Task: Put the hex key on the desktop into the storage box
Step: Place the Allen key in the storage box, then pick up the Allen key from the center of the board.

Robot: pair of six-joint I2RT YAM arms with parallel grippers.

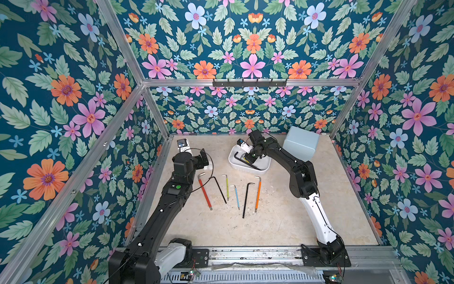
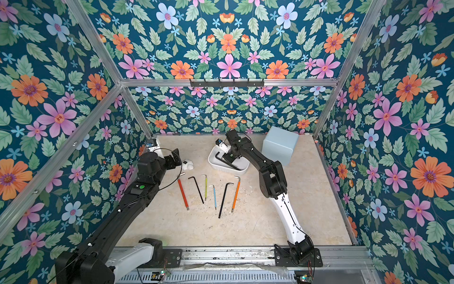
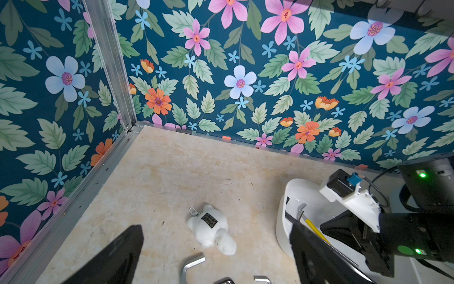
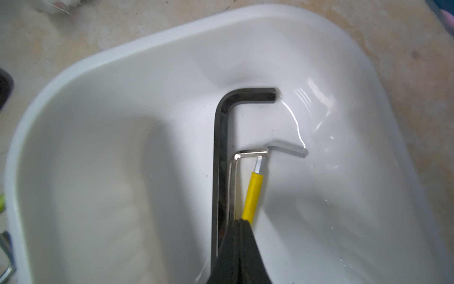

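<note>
The right arm reaches forward and bends down into the storage box [image 1: 262,169]. There the right gripper [image 4: 239,223] is clenched on the yellow hex key [image 4: 254,194], beside a black hex key [image 4: 221,147]. The left gripper [image 3: 215,228] hangs wide apart, holding nothing. Only the top views show six loose hex keys [image 1: 205,194] on the desktop [image 1: 282,221].

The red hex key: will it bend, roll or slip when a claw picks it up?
The red hex key looks metal, so probably stiff. Its bent end likely stops rolling. Thin and flat on the desktop, it may slip.
</note>
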